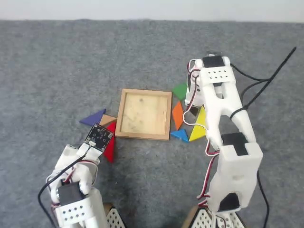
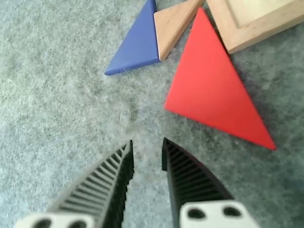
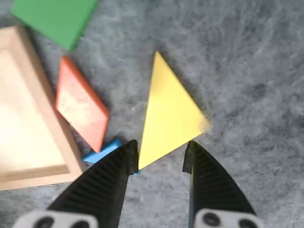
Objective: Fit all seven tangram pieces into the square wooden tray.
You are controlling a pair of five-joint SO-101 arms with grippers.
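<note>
High view: the square wooden tray (image 1: pixel 144 136) lies flat near the middle of the grey felt-covered worktop (image 1: pixel 57 61), its pale floor showing a few faint stains. All seven tangram pieces lie outside it on the felt. Off one side are the green piece (image 1: pixel 180 90) near the tray's far corner, the orange parallelogram (image 1: pixel 177 114) just beside the rim, the small blue triangle (image 1: pixel 180 135) by the near corner, and the yellow triangle (image 1: pixel 199 126) just beside the blue one. Off the opposite side lie the indigo triangle (image 1: pixel 93 118), the tan wooden piece (image 1: pixel 108 119) edge to edge with it and close to the tray, and the big red triangle (image 1: pixel 110 145), whose tip comes near the tray's near corner. The right hand (image 3: pixel 161 145) hangs over the yellow triangle with its fingers apart, straddling the triangle's narrow corner; whether they touch it cannot be told. The left hand (image 2: pixel 147 142) hovers over the felt just beside the red triangle, its ribbed black fingers parted by a narrow gap and holding nothing. The small black circuit board (image 1: pixel 99 137) on the left wrist bears pale markings too small to read.
</note>
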